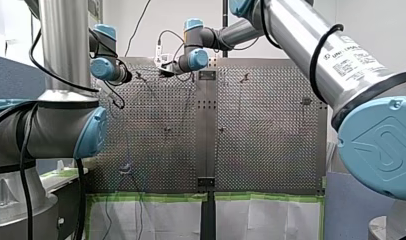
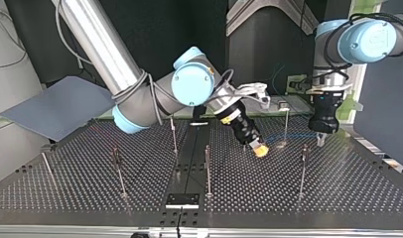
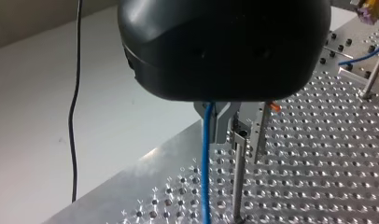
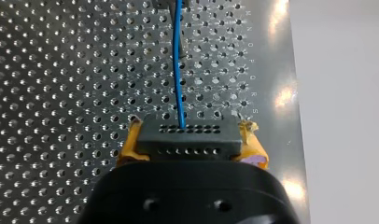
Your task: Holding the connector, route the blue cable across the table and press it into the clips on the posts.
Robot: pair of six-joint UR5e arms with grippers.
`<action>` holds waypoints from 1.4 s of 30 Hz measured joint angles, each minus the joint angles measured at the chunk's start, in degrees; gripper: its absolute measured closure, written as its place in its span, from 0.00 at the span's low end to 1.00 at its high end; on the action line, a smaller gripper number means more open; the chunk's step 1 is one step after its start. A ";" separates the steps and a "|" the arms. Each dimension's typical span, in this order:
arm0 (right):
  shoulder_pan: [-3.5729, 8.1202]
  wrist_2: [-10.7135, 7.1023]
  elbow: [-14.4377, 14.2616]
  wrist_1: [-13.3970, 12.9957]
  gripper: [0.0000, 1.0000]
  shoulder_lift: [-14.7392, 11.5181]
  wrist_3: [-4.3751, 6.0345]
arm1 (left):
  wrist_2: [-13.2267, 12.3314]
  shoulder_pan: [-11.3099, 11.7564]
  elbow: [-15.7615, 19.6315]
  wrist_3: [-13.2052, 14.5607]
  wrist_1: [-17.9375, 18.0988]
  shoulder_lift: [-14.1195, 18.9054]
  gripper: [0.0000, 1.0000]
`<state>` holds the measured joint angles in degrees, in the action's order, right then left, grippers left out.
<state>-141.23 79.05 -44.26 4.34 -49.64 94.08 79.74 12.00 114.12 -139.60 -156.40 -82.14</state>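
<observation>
My right gripper [image 4: 190, 140] is shut, its yellow pads [image 4: 131, 142] clamping the black connector [image 4: 185, 135]. The blue cable [image 4: 178, 65] leaves the connector and runs straight ahead over the perforated table. In the top view this gripper [image 2: 259, 148] hovers low right of the table's middle, and the blue cable [image 2: 289, 134] stretches from it towards my left gripper [image 2: 321, 139]. In the left wrist view my left gripper's metal fingers [image 3: 225, 123] are shut on the blue cable [image 3: 206, 163], right beside a thin post with a clip [image 3: 239, 177].
Several thin posts stand on the perforated table [image 2: 348, 193], among them post [image 2: 208, 168], post [image 2: 302, 171] and post [image 2: 117, 171]. A black cable [image 3: 74, 116] hangs over the white floor past the table's edge. A grey panel [image 2: 60, 106] lies at the top view's left.
</observation>
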 joint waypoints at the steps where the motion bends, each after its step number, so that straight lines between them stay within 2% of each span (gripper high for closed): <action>1: 0.00 0.11 0.37 0.01 1.00 0.20 0.04 | -0.23 0.05 -0.13 -0.11 0.47 -0.20 1.00; 6: 0.03 0.59 2.02 0.07 1.00 1.33 0.35 | -0.78 0.45 -1.15 -0.16 1.68 -1.99 1.00; 15: 0.12 0.82 2.94 0.13 1.00 1.68 0.76 | -0.28 1.52 -1.61 1.53 2.15 -3.93 1.00; 25: 0.35 1.22 2.96 0.20 1.00 1.87 1.37 | -2.82 2.43 -1.64 0.63 4.83 -4.28 1.00; 37: 0.72 1.89 1.63 0.29 1.00 2.02 1.56 | -3.01 2.53 -1.62 1.53 3.76 -4.31 1.00; 42: 1.11 1.97 0.92 0.18 1.00 2.22 1.56 | -3.29 2.77 -1.63 0.77 5.23 -4.35 1.00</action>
<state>-140.12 81.02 -43.34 4.51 -47.42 95.64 76.45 14.78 112.49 -138.83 -151.16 -86.49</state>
